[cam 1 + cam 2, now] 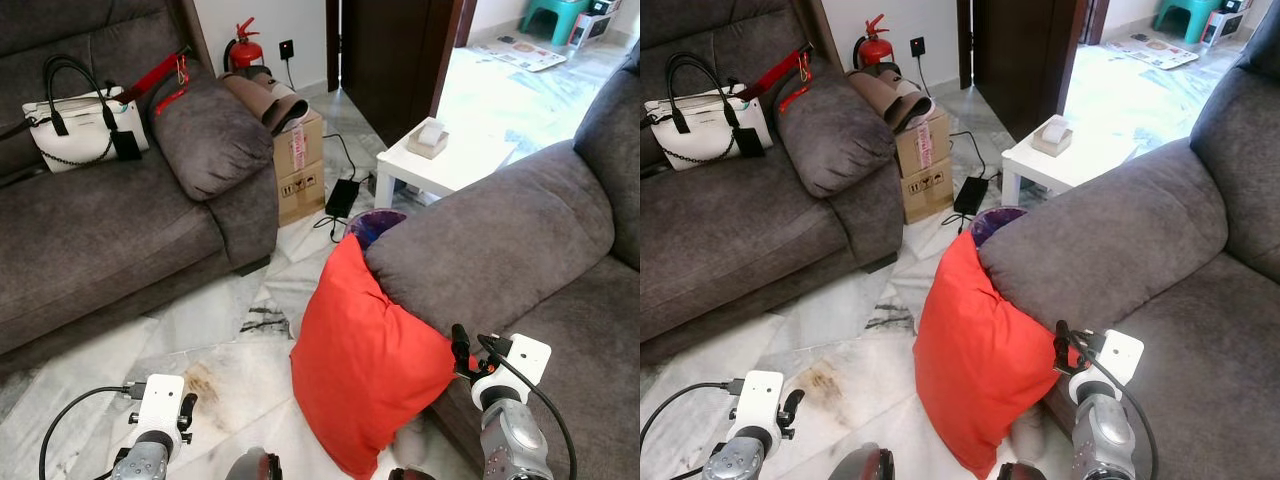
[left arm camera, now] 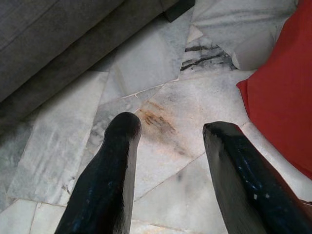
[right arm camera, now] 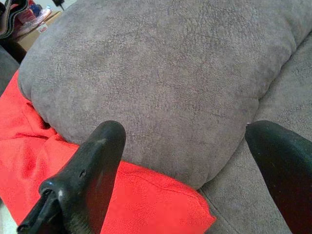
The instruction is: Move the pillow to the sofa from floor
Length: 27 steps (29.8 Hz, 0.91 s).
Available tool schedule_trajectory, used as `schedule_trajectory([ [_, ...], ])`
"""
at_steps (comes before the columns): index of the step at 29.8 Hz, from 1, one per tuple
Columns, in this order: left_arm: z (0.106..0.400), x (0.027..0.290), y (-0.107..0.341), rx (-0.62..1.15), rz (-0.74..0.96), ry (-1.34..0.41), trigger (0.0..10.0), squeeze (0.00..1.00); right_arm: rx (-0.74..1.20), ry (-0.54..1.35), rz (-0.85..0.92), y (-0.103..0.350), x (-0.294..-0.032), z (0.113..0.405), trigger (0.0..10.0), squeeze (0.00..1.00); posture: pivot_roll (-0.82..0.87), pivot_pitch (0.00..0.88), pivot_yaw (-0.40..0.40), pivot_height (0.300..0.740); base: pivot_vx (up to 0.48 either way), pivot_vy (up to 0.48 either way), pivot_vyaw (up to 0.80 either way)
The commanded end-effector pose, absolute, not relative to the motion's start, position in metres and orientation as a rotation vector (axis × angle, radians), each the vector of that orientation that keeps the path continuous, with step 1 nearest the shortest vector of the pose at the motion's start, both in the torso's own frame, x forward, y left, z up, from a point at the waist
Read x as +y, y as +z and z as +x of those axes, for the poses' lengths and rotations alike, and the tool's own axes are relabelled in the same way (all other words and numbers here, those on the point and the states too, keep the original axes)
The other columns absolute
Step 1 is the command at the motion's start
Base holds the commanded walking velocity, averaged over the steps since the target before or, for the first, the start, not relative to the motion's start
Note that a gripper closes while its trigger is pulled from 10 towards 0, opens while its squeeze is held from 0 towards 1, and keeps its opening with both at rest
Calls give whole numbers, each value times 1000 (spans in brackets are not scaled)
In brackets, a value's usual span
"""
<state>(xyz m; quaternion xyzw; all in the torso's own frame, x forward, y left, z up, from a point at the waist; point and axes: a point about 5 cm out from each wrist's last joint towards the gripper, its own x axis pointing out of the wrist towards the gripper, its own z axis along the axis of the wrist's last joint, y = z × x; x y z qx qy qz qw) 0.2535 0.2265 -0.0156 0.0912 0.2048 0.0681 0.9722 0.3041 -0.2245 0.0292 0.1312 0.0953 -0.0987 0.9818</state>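
Note:
A red pillow stands on its edge on the marble floor, leaning against the armrest of the grey sofa on my right. My right gripper is open and sits just above that armrest, with the red pillow beneath and beside its fingers. My right arm is at the pillow's right corner. Low on my left, the left gripper is open over bare floor. The pillow's edge lies a short way off to one side of it.
A second grey sofa on the left holds a white handbag. Between the sofas are stacked cardboard boxes, a power adapter with cables, a purple bin and a white side table.

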Motion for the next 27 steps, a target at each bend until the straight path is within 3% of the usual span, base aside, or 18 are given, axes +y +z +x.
schedule_trajectory([
  [1,247,228,-21,433,174,152,10000,0,215,-225,281,23,-225,299,10000,1000,130,174,66,641,0,0,0],
  [11,254,218,-11,337,149,112,10000,0,261,-318,295,17,-234,293,10000,1000,130,210,82,641,0,0,0],
  [12,254,218,-11,336,161,94,10000,0,272,-329,322,15,-232,293,10000,0,133,211,89,641,0,0,0],
  [22,246,224,-8,297,174,80,10000,0,323,-284,471,8,-215,296,10000,0,176,209,93,641,0,0,0],
  [27,241,221,-8,286,166,58,10000,0,248,-203,565,17,-206,304,10000,0,174,208,97,641,0,0,0],
])
